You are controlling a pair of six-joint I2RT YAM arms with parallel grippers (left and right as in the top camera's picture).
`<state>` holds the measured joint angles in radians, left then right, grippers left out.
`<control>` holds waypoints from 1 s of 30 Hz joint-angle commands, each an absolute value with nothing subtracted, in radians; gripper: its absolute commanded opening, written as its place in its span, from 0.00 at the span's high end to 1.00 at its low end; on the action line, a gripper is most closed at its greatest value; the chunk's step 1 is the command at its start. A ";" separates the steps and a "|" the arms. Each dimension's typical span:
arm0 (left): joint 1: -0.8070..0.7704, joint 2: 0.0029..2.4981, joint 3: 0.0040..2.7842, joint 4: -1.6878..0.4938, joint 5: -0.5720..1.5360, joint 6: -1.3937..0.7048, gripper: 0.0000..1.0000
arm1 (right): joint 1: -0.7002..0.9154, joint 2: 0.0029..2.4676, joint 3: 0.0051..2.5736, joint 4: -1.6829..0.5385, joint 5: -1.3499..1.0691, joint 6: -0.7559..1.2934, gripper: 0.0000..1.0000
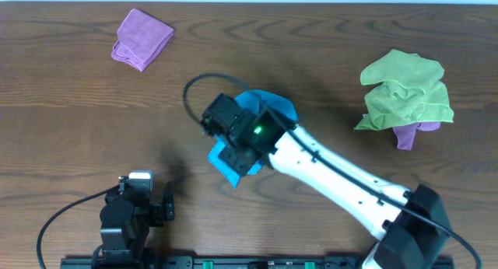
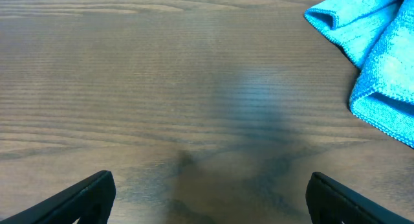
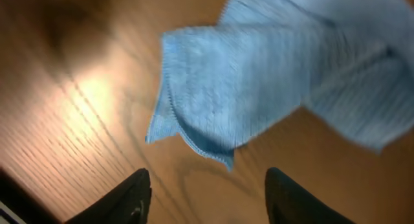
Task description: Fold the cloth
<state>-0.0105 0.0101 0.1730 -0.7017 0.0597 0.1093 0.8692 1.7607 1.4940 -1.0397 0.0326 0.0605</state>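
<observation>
The blue cloth lies partly folded in the middle of the table, mostly hidden under my right arm. In the right wrist view the blue cloth shows a doubled corner pointing down between the fingers. My right gripper is open and empty, well above the cloth's corner. My left gripper is open and empty near the front left edge. It faces bare wood, with the cloth away at its upper right.
A folded purple cloth lies at the back left. A crumpled green cloth sits at the right on top of another purple cloth. A black cable loops by the right gripper.
</observation>
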 commanded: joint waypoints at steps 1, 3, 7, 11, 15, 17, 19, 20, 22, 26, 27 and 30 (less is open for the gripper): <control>-0.014 0.004 0.162 -0.707 0.049 0.120 0.05 | 0.794 1.760 1.497 -1.042 -0.079 0.281 0.37; -0.014 0.004 0.162 -0.706 0.048 0.120 0.05 | 0.743 1.760 1.497 -1.044 -0.120 0.379 0.34; -0.014 0.004 0.162 -0.707 0.048 0.120 0.05 | 0.667 1.760 1.495 -1.040 -0.191 0.479 0.32; -0.014 0.004 0.162 -0.706 0.048 0.120 0.05 | 0.633 1.760 1.489 -1.032 -0.234 0.537 0.31; -0.014 0.004 0.162 -0.706 0.048 0.120 0.05 | 0.614 1.760 1.485 -1.037 -0.251 0.537 0.35; -0.014 0.004 0.162 -0.706 0.048 0.120 0.05 | 0.614 1.751 1.474 -1.034 -0.248 0.499 0.38; -0.014 0.004 0.162 -0.706 0.049 0.120 0.05 | 0.614 1.731 1.464 -1.031 -0.218 0.438 0.38; -0.014 0.004 0.162 -0.706 0.049 0.120 0.05 | 0.614 1.720 1.457 -1.031 -0.202 0.413 0.38; -0.014 0.004 0.162 -0.706 0.049 0.120 0.05 | 0.611 1.686 1.433 -1.032 -0.175 0.352 0.35; -0.014 0.004 0.162 -0.700 0.050 0.120 0.05 | 0.570 1.571 1.299 -1.013 -0.167 0.309 0.30; -0.014 0.004 0.162 -0.698 0.054 0.119 0.05 | 0.557 1.530 1.246 -0.995 -0.181 0.310 0.29; -0.014 0.004 0.162 -0.692 0.104 0.119 0.05 | 0.525 1.417 1.090 -0.901 -0.276 0.352 0.24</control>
